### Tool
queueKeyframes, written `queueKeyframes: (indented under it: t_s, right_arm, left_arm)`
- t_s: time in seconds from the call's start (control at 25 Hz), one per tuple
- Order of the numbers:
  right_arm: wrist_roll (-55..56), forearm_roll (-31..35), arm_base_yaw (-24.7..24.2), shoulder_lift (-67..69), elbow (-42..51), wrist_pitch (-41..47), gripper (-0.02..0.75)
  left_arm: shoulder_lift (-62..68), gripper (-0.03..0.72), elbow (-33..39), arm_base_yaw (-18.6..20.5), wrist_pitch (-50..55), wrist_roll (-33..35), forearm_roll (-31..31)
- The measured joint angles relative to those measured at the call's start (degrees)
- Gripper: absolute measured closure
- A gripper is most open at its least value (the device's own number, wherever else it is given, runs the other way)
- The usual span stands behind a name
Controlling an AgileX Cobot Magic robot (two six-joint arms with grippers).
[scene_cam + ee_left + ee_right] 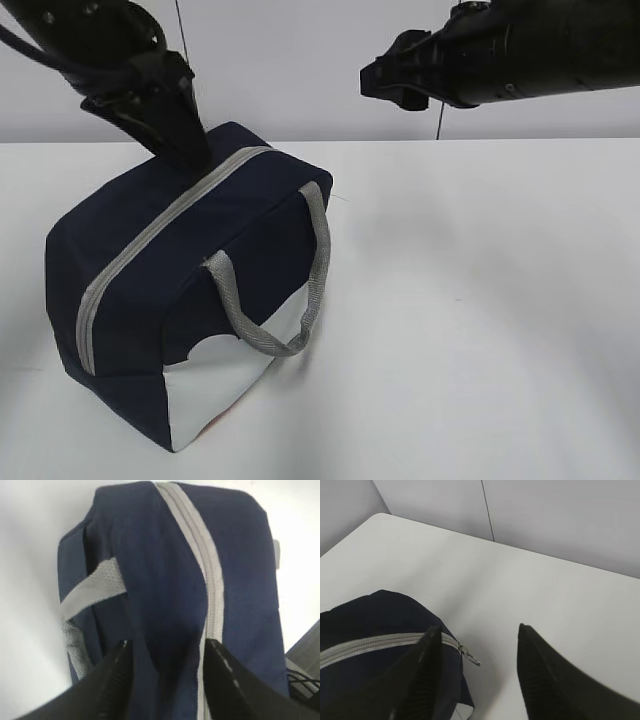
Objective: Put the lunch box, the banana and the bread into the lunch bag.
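The navy lunch bag [190,270] stands on the white table with its grey zipper [170,215] drawn shut along the top. My left gripper [185,150] is at the bag's far top end. In the left wrist view it [167,642] is open, one finger on the navy fabric [165,580], the other over the zipper band [212,580]. My right gripper [395,78] hangs high above the table, open and empty [477,627]. Below it lie the bag's end [370,620] and the metal zipper pull [469,655]. The lunch box, banana and bread are out of view.
A grey webbing handle [300,300] droops over the bag's near side; another [92,587] lies on the far side. White table [480,330] stretches to the right of the bag. A grey wall [300,60] stands behind.
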Motion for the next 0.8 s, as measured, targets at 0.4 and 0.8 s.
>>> queueKeyframes:
  t_s: [0.4,0.8]
  right_arm:
    - [-0.09,0.0,0.0,-2.38,2.51,0.0,0.358]
    - [-0.62,0.0,0.0,-5.28,4.82,2.89,0.358]
  left_arm:
    - [-4.05,0.304,-0.67,1.62,0.11,-13.27,10.28]
    - [-14.84,0.303,10.11,11.36,0.19,-14.89,11.64]
